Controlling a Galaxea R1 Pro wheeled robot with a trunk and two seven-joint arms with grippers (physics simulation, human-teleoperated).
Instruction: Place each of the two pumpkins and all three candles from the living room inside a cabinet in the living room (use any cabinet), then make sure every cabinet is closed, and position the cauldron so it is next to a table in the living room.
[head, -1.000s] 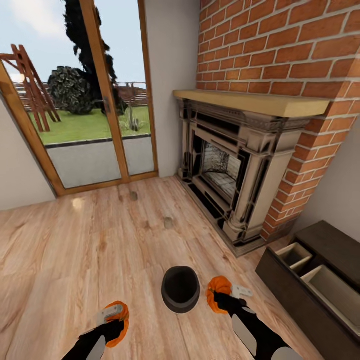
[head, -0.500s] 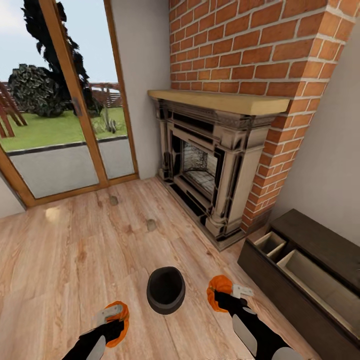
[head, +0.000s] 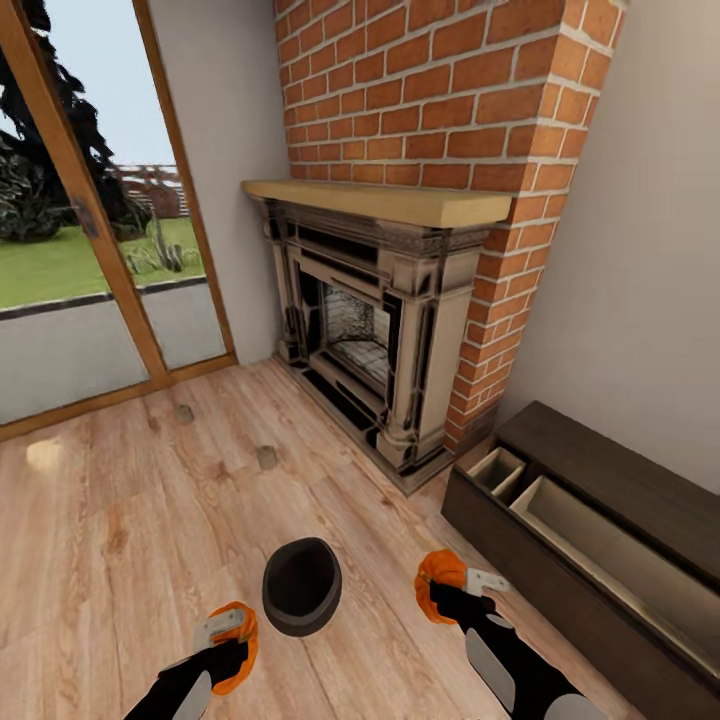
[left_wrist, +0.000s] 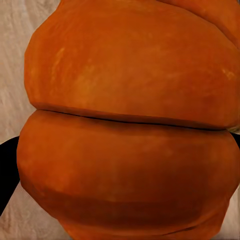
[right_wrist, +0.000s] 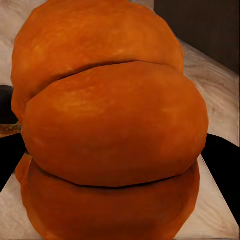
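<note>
Swinging to the right since a second ago, our view slides the glass door toward the left edge and brings more of the long low dark brown wooden cabinet (head: 600, 520) into the lower right, its pale drawer open. We judge we are turning to deliver. Our left gripper (head: 232, 640) is clamped on one ribbed orange pumpkin (head: 240, 628) at lower left; our right gripper (head: 452, 597) grips the other orange pumpkin (head: 438, 578) at lower centre-right. The black round cauldron (head: 301, 587) sits on the wooden floor between them. Two stubby beige-grey candles (head: 266, 457) lie at centre left. Open floor leads to the drawer; the stone fireplace (head: 370, 330) hearth corner stands just beside the cabinet's end.
</note>
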